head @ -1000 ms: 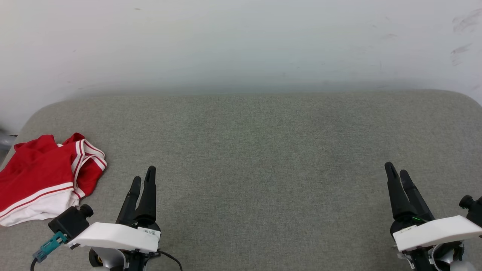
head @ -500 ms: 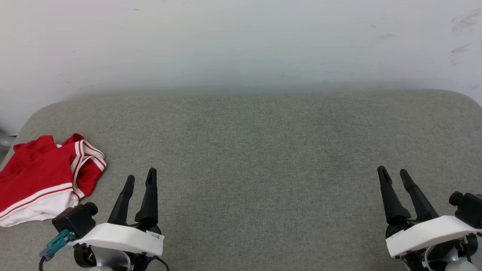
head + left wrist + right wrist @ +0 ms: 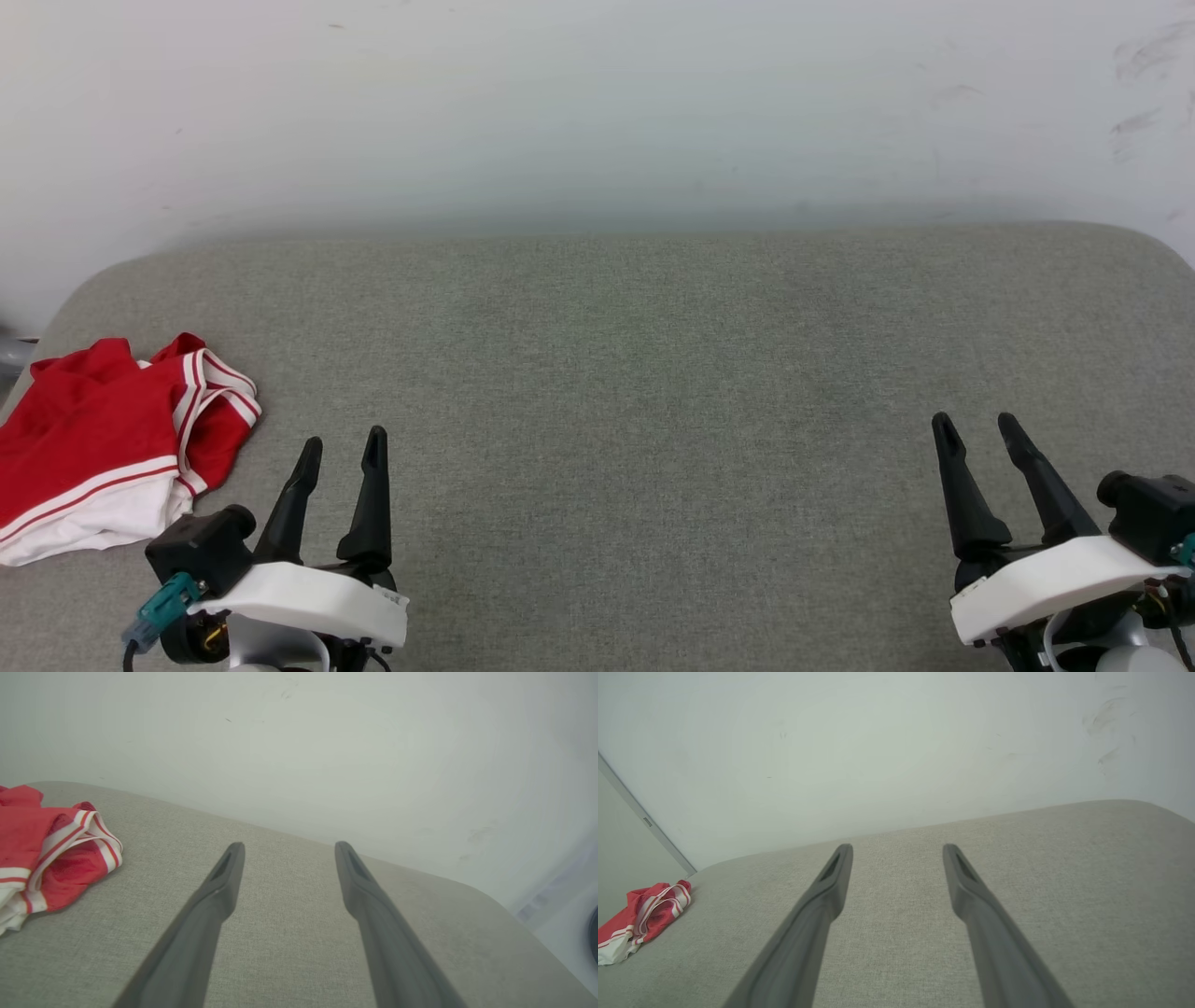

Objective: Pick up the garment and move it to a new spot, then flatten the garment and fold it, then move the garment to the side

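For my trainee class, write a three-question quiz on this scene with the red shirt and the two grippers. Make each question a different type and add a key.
1. True or false: the garment lies folded flat in the middle of the grey cushion.
2. Multiple choice: the left gripper is A) shut on the garment, B) open and holding nothing, C) shut and empty.
3. Short answer: which gripper is farther from the garment?

Key
1. False: it lies crumpled at the cushion's left edge.
2. B.
3. The right gripper.
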`<state>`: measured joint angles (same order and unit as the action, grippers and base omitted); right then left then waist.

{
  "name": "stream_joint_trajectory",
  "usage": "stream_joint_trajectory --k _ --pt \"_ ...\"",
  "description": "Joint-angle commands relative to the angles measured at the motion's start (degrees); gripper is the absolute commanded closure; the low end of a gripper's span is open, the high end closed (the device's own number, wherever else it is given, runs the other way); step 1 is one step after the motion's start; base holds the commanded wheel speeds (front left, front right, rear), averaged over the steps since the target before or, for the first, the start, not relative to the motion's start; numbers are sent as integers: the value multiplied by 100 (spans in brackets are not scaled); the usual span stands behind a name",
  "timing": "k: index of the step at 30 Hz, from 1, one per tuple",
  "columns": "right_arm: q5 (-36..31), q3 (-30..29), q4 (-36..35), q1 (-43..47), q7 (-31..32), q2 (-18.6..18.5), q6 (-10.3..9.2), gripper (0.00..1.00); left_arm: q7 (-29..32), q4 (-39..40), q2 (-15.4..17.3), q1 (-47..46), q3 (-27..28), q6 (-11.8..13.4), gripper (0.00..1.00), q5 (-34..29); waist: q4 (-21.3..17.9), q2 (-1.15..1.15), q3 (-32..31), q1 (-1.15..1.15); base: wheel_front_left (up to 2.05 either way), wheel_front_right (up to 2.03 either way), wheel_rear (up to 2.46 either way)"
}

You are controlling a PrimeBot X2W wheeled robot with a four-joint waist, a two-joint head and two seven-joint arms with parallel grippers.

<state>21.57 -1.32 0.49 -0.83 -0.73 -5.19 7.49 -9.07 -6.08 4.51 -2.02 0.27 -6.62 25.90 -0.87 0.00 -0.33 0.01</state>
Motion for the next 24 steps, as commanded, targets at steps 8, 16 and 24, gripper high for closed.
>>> stream_joint_trajectory --k 8,16,24 --pt "-559 18 -143 20 -17 7 0 0 -150 -11 34 31 -40 7 0 -518 -3 0 1 0 0 0 0" --pt "-920 9 -208 64 -45 40 0 0 -249 -119 20 37 -33 -8 0 -849 1 0 -12 0 0 0 0" --pt "-1165 -24 -253 73 -84 111 -1 0 -349 -171 -12 43 -6 -30 0 -1121 -7 0 -14 0 0 0 0"
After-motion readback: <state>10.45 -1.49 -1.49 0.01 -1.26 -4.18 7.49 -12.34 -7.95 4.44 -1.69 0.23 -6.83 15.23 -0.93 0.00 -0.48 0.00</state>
